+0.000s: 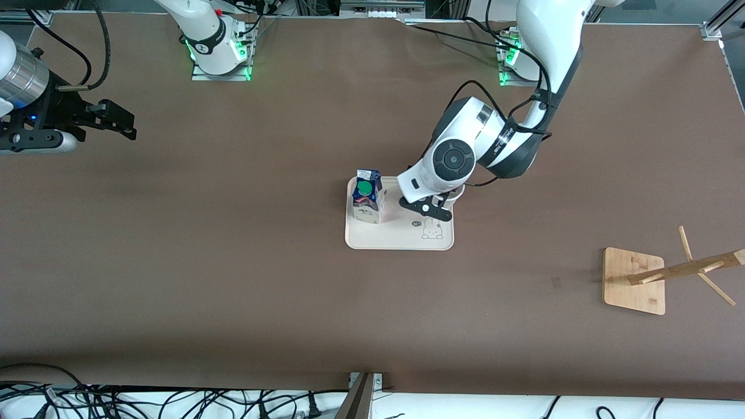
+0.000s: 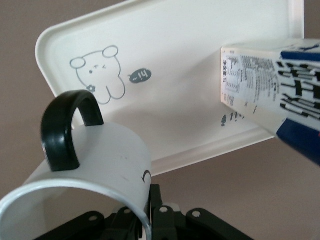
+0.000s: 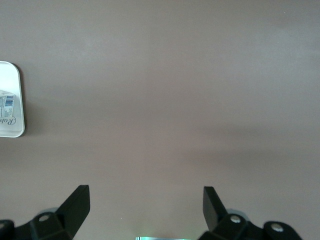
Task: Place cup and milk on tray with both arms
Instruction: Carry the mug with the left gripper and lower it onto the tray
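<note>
The cream tray (image 1: 401, 235) with the rabbit drawing lies mid-table. The milk carton (image 1: 368, 198) stands upright on it at the end toward the right arm. My left gripper (image 1: 428, 209) is over the tray's other end, shut on the wall of the white cup (image 1: 456, 196). In the left wrist view the cup (image 2: 100, 155) shows its black handle, my left gripper (image 2: 150, 202) pinches its rim, and the tray (image 2: 200, 50) and milk (image 2: 270, 85) lie past it. I cannot tell whether the cup rests on the tray. My right gripper (image 1: 125, 125) waits open and empty over bare table, as the right wrist view (image 3: 145, 205) confirms.
A bamboo-based wooden mug rack (image 1: 634, 279) stands near the left arm's end of the table, nearer the front camera than the tray. A corner of the tray (image 3: 10, 100) shows in the right wrist view. Brown tabletop surrounds the tray.
</note>
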{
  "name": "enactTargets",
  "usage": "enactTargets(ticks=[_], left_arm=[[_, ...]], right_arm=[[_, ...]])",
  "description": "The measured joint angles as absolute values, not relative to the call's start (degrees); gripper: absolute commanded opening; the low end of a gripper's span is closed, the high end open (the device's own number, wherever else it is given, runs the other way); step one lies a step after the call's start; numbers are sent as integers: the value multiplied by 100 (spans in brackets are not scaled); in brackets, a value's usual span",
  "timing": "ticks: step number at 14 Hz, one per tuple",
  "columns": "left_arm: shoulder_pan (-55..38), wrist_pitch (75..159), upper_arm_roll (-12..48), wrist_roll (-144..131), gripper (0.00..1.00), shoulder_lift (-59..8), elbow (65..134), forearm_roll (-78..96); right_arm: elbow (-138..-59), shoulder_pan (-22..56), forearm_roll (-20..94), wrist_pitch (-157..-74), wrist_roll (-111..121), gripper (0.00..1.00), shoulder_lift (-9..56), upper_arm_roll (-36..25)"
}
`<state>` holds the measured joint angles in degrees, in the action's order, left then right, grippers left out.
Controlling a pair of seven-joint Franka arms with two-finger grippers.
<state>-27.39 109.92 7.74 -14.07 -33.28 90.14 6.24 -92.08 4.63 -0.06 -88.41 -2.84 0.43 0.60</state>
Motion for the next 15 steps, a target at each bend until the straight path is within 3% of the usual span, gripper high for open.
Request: enactTargets(ticks=[15], left_arm=[[-3023, 11208, 745, -1409, 0, -4318, 8367, 439]], right_arm=[[-9208, 456, 7, -8841, -286, 100, 49, -13]])
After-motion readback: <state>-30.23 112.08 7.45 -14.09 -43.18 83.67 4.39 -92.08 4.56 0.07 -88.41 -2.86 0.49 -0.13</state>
